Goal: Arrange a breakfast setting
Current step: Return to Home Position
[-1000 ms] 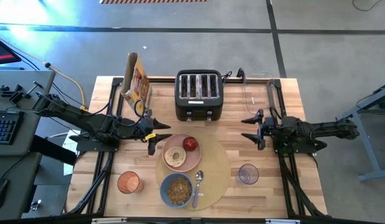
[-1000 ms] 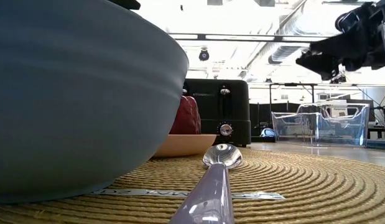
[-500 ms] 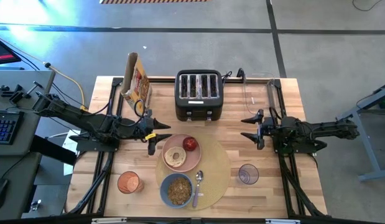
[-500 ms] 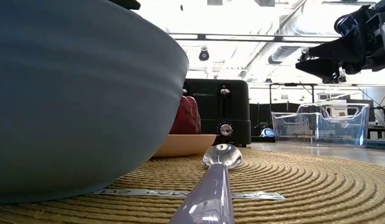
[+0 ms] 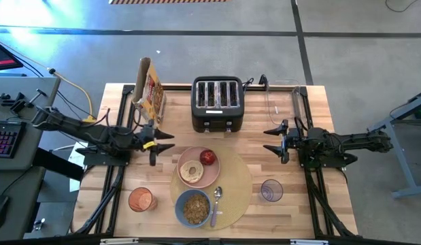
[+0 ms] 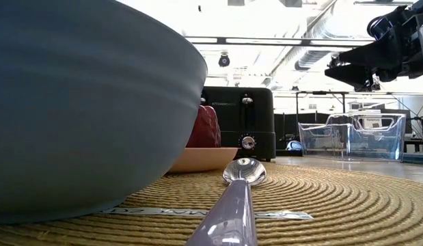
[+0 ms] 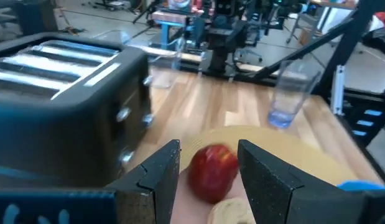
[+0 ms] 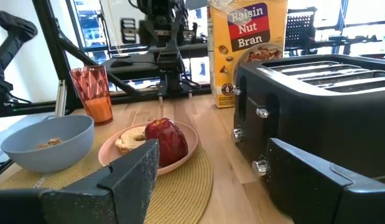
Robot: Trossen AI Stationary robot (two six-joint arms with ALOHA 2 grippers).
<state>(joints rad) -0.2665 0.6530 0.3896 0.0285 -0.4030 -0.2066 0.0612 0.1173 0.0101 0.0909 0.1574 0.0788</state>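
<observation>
Placemat [image 5: 239,178], round and tan, lies at the lower middle of the high view, on the wooden bench [image 5: 254,139]. On its upper left part rests the pink plate [image 5: 211,175], carrying the bagel [image 5: 192,171] with the red apple [image 5: 208,157] just beside it. The blue bowl [image 5: 177,205], with brown cereal inside, stands on the mat's lower left edge, and the small metal spoon [image 5: 216,199] lies just to its right. The orange cup [image 5: 141,199] stands off the mat at the lower left; the clear purplish glass [image 5: 271,190] stands off it at the right.

Left gripper [image 5: 160,148] hangs left of the plate with its fingers partly open and nothing between them. Right gripper [image 5: 267,141] hangs at the right of the bench, well apart from the mat, spread wide and empty.

From bench height the bowl fills the left of the frame, hiding the bagel and most of the plate; only a slice of apple shows past it. The spoon's handle is blurred and cut off at the bottom edge.

Behind the plate stands the black four-slot toaster [image 5: 217,103], with the Raisin Nut Bran cereal box [image 5: 149,88] at its left. The left wrist view is smeared: the bagel is cut off and the bowl is only a blue sliver.
</observation>
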